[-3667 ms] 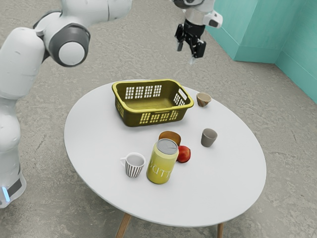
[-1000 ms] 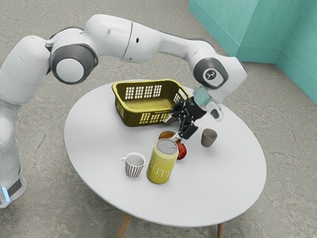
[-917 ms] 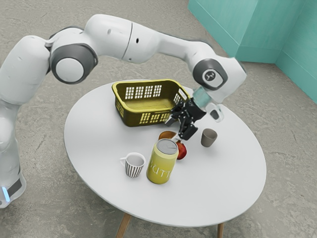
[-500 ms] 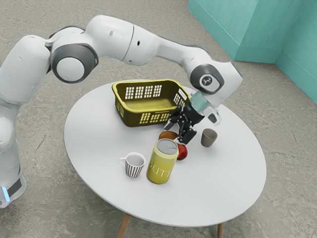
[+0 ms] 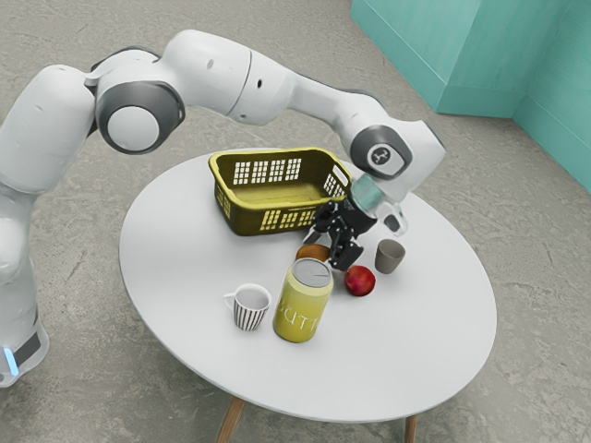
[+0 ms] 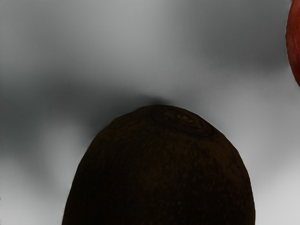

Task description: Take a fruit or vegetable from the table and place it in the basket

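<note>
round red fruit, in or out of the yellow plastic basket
Out: the round red fruit rests on the round white table, near the small grey cup, apart from the yellow plastic basket.

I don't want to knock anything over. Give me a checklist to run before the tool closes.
1. Tool open: ok, fingers stand apart.
2. Brown fruit beneath the hand: ok.
3. Brown fruit fully visible from the side: not ok, yellow can partly hides it.
4. Closing finger clear of the can: cannot tell.
5. Red fruit outside the fingers: ok.
6. Basket upright: ok.
</note>
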### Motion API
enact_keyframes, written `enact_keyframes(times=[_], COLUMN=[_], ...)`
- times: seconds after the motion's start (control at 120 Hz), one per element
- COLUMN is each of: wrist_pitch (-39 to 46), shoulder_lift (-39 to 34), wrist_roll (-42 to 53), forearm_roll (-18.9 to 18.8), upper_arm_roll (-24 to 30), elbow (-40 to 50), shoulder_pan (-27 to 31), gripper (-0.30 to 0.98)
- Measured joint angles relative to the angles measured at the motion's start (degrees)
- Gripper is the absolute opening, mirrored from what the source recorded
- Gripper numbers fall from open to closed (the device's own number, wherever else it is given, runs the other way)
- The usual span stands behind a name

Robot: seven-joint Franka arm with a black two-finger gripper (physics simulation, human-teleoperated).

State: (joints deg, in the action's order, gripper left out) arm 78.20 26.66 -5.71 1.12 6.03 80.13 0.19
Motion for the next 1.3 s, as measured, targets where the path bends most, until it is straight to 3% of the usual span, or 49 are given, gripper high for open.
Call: enact_keyframes(times=[0.617,0.85,1.3], wrist_pitch=[3.5,4.1,-2.8], shoulder_lift=[0.5,0.5,0.2], wrist_roll=[1.0,1.2,0.0], forearm_roll=[-0.1,-0.4,-0.5], upper_arm_roll=[-1.7,-1.7,-0.4], elbow=[0.7,0.7,-2.4], shoulder_pan=[-0.1,-0.3,-0.6], gripper=[0.66,0.39,0.34])
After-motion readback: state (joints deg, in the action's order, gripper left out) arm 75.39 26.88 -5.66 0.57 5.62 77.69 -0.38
